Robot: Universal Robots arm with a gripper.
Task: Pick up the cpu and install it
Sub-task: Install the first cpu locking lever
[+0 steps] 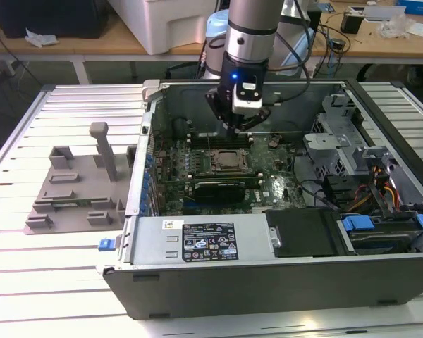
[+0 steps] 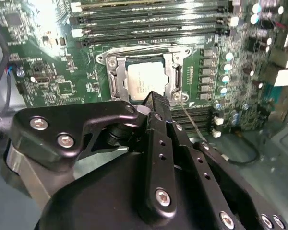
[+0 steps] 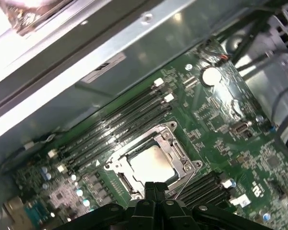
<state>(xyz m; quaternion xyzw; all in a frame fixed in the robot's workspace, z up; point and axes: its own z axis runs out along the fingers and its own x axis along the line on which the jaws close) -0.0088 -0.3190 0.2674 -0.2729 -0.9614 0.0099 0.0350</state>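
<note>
Down inside the open grey metal computer case (image 1: 282,278), the black two-fingered hand (image 1: 237,129) hangs over the green motherboard (image 1: 282,189), its fingers pressed together and gripping nothing. The small flat square silvery-grey cpu (image 1: 229,160) lies level within the metal socket frame (image 2: 176,76), just beneath the fingertips. In the exterior view it sits at six o'clock from the hand, close by. Being square, it has no long axis; its edges run parallel to the frame's. To my eye it looks seated.
</note>
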